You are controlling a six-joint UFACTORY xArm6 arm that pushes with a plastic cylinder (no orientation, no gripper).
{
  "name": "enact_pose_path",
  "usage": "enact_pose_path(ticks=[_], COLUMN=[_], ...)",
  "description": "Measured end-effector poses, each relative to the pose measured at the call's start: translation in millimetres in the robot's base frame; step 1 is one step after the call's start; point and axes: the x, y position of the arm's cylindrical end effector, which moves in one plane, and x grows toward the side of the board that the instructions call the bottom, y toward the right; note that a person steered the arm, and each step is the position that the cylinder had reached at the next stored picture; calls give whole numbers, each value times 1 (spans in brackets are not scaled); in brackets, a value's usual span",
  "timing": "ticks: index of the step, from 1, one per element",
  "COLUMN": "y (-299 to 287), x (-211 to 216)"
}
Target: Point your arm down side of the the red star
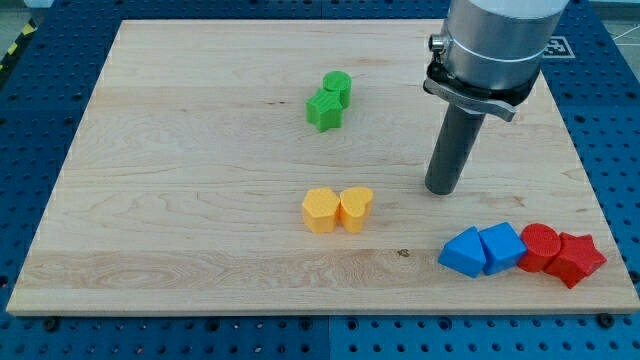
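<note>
Near the view's bottom right corner of the tabletop (pixel 200 150): red star (pixel 577 259), close to both the right edge and the bottom edge, little bare wood left on its right and below. Touching its left side, a red round block (pixel 540 245); next leftward, two blue blocks — one cube-like (pixel 502 246), one more wedge-shaped (pixel 463 251) — all four pressed into one row along the bottom right. Above that row, my tip (pixel 443 190), planted on the wood, apart from every block, up and to the left of the red star with a strip of open board between. No gripper on this arm — only the dark rod under a grey cylinder, so nothing to open or close. Around the middle, slightly low: yellow hexagon (pixel 320 210) and yellow heart (pixel 355 208), touching side by side. Higher, toward the top centre: green star (pixel 325 109) with a green round block (pixel 338 87) against its upper right. Wide bare wood across the whole left half, along the top edge, and between the yellow pair and the blue blocks. Beyond the board's edges, blue perforated base (pixel 610 110).
</note>
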Motion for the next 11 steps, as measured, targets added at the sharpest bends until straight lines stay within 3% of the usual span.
enact_pose_path(ticks=[1,4,6,7,8,9,10,11], y=[37,78,78,121,200,214,208,187], x=[20,24,18,31,79,90,123,125])
